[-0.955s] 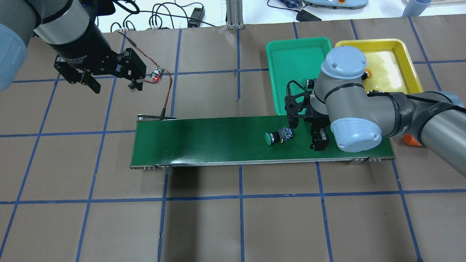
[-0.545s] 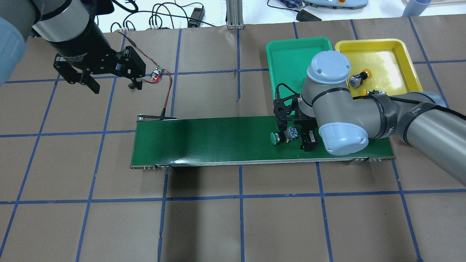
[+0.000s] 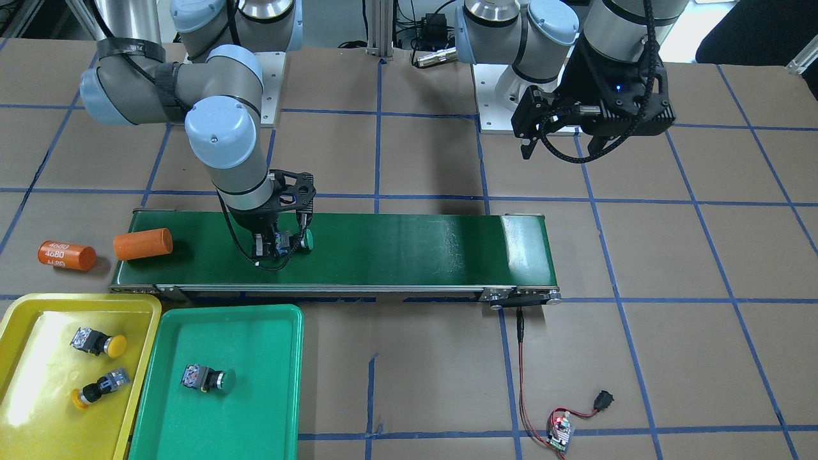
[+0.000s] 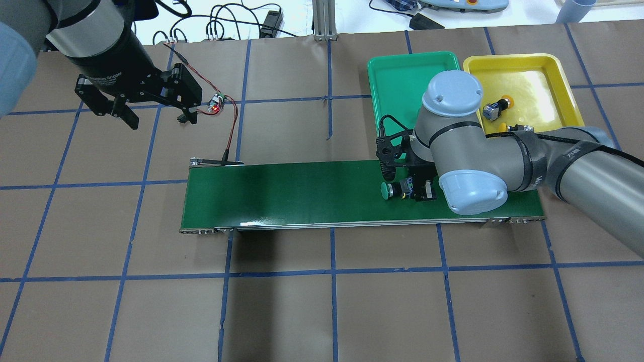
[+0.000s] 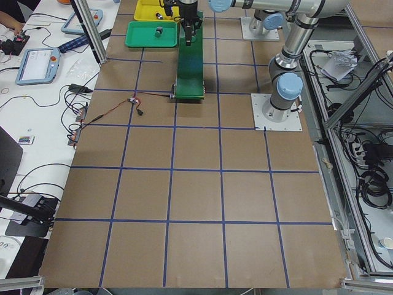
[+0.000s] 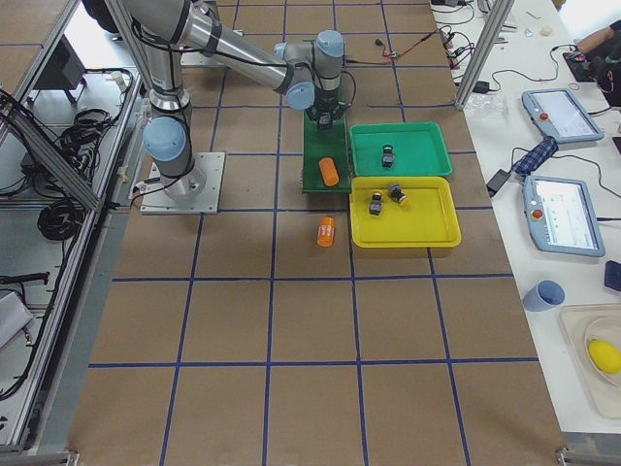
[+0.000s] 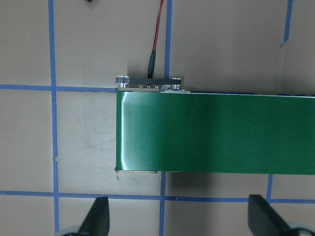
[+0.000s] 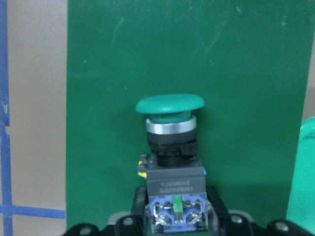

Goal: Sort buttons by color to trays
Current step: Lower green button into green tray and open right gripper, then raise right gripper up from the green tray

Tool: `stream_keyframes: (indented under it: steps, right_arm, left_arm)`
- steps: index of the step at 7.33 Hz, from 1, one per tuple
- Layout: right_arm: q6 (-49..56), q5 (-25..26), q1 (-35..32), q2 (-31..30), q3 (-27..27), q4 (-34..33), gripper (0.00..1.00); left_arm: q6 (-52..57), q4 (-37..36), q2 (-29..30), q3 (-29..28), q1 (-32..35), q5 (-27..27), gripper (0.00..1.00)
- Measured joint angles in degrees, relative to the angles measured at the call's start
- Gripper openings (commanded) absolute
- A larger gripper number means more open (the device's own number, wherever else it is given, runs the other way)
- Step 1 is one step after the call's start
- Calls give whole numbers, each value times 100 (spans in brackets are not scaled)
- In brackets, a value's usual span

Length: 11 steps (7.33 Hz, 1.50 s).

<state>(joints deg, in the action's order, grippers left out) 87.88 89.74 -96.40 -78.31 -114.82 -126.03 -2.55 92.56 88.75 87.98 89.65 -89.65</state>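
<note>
Green-capped button [image 4: 387, 190]: lying on the conveyor belt [image 4: 302, 193] near the middle, clamped at its contact block by the right gripper [image 3: 278, 248]. Left gripper [image 4: 162, 121]: fingers apart, beyond one end of the belt.

Counter [image 4: 322, 311] covered in brown paper, gridded with blue tape [image 4: 333, 272]. White bench [image 6: 582, 282] alongside carries two tablets [image 6: 561, 216] and a blue cup [image 6: 546, 295]; aluminium posts [image 6: 482, 49] stand at the counter's edge. Light even, shadows soft.

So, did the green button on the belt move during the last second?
Yes. The green button slid slightly rightward in the overhead view, along the belt toward the end near the green tray.
</note>
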Motion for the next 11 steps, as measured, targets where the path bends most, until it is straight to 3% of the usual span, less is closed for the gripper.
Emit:
stream_keyframes:
  steps: [3,5,6,7,8,11]
  right_arm:
    - [-41,29,68,87,344,-250,11]
    - [-89,67,313,576,1105,-293,13]
    - [-48,64,563,915,1429,-299,20]
    - [91,37,827,1206,1599,-307,70]
    - [315,10,1021,1368,1666,-312,100]
    - [382,2,1137,1313,1749,-173,100]
  left_arm:
    - [-6,-15,-6,0,0,6,100]
    - [-16,-20,-4,0,5,11,100]
    - [-22,-24,4,0,7,14,100]
    - [-25,-26,15,0,8,16,100]
    - [-26,-27,22,0,8,17,100]
    - [-26,-28,36,0,9,18,100]
